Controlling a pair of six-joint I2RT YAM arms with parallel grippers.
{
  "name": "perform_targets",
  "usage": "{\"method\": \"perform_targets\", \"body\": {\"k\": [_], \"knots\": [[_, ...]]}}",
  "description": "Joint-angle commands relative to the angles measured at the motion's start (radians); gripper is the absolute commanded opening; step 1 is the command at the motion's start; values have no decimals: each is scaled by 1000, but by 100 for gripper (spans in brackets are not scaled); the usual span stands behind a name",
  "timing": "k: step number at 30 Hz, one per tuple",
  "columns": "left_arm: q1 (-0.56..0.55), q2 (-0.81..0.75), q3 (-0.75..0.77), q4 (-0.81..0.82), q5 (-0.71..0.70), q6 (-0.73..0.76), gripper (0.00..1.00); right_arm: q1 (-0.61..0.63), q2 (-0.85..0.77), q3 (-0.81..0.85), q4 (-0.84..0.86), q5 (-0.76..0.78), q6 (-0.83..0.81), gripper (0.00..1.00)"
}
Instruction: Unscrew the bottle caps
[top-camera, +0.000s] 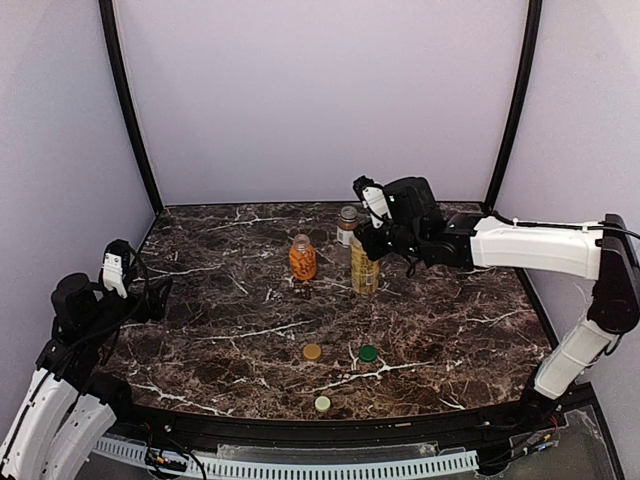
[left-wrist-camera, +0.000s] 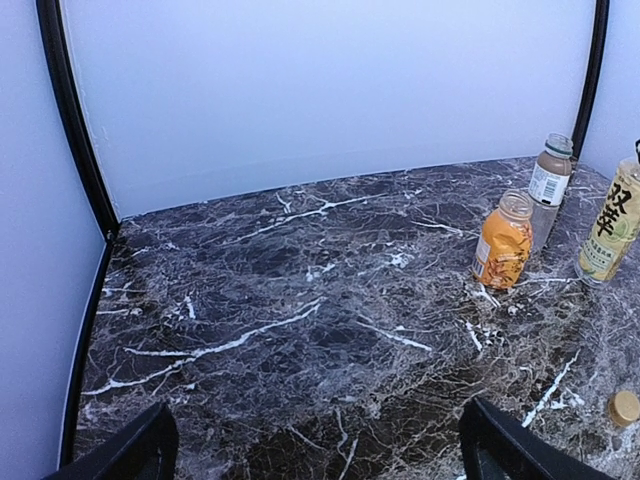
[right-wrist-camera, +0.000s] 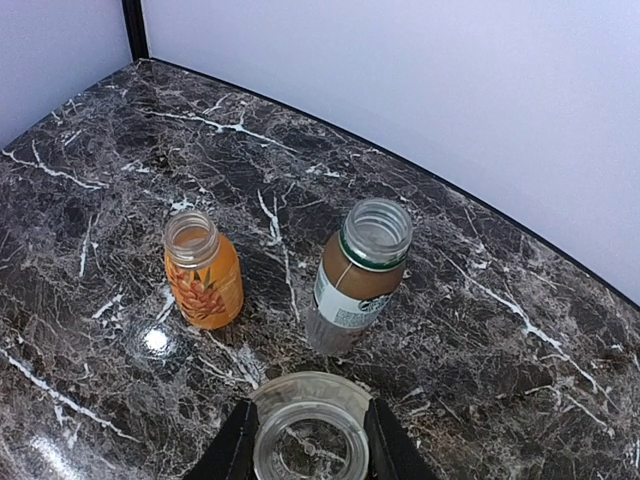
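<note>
Three bottles stand uncapped at the back middle of the table: the short orange bottle (top-camera: 302, 259) (right-wrist-camera: 203, 272), the brownish bottle (top-camera: 347, 224) (right-wrist-camera: 358, 275) with a white label, and the taller yellow-labelled bottle (top-camera: 364, 267) (left-wrist-camera: 612, 228). My right gripper (top-camera: 371, 240) (right-wrist-camera: 308, 455) comes from the right, its fingers (right-wrist-camera: 232, 455) pressed on both sides of the yellow-labelled bottle's open neck (right-wrist-camera: 308, 440). My left gripper (top-camera: 135, 292) (left-wrist-camera: 330, 462) is wide open and empty at the table's left edge, far from the bottles.
Three loose caps lie near the front middle: a gold cap (top-camera: 312, 352) (left-wrist-camera: 624, 407), a green cap (top-camera: 368, 353) and a pale cap (top-camera: 322, 404). Pale walls and black corner posts enclose the dark marble table (top-camera: 220, 320).
</note>
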Motion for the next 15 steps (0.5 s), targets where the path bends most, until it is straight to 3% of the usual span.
{"method": "perform_targets", "body": {"k": [1, 8, 10, 15], "knots": [[19, -18, -23, 31, -17, -16, 99, -28, 12, -46, 84, -15, 31, 0], [21, -10, -27, 42, 23, -22, 100, -38, 34, -55, 96, -32, 29, 0], [20, -10, -28, 42, 25, -31, 100, -39, 37, -43, 93, -33, 29, 17], [19, -10, -30, 46, 39, -38, 100, -40, 20, -30, 71, -31, 26, 89]]}}
